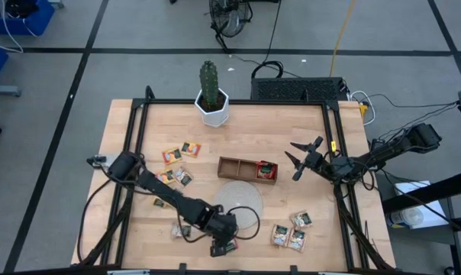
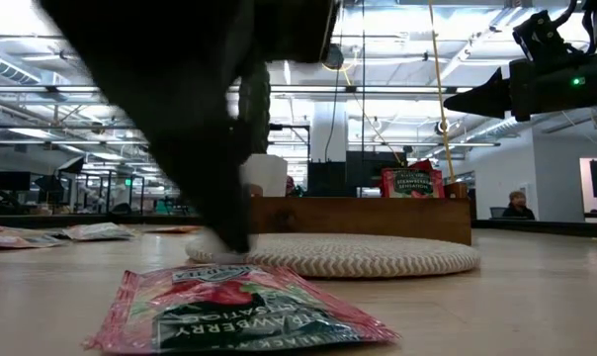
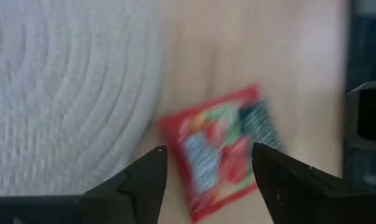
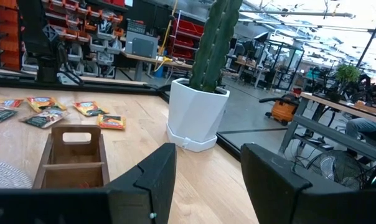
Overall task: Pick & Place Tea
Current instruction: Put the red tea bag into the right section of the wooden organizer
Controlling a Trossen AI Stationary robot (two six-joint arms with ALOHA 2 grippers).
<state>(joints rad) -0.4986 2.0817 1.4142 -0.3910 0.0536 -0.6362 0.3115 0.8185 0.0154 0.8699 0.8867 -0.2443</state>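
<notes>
A red tea sachet (image 3: 225, 149) lies flat on the table near its front edge, right beside the round woven disc (image 3: 63, 93). My left gripper (image 3: 210, 168) hovers over it, open, with one finger on each side of the sachet and touching nothing. The low view shows the same sachet (image 2: 239, 307) flat on the wood under the dark gripper (image 2: 229, 222). The high view places my left gripper (image 1: 224, 246) at the front middle. My right gripper (image 1: 298, 155) waits open above the table's right side. Another red sachet (image 1: 267, 169) stands in the wooden tray (image 1: 238, 166).
Loose tea sachets lie in groups at the left (image 1: 177, 156), (image 1: 173, 177) and at the front right (image 1: 291, 233). A cactus in a white pot (image 1: 211, 103) stands at the far edge. The woven disc (image 1: 238, 202) lies in front of the tray.
</notes>
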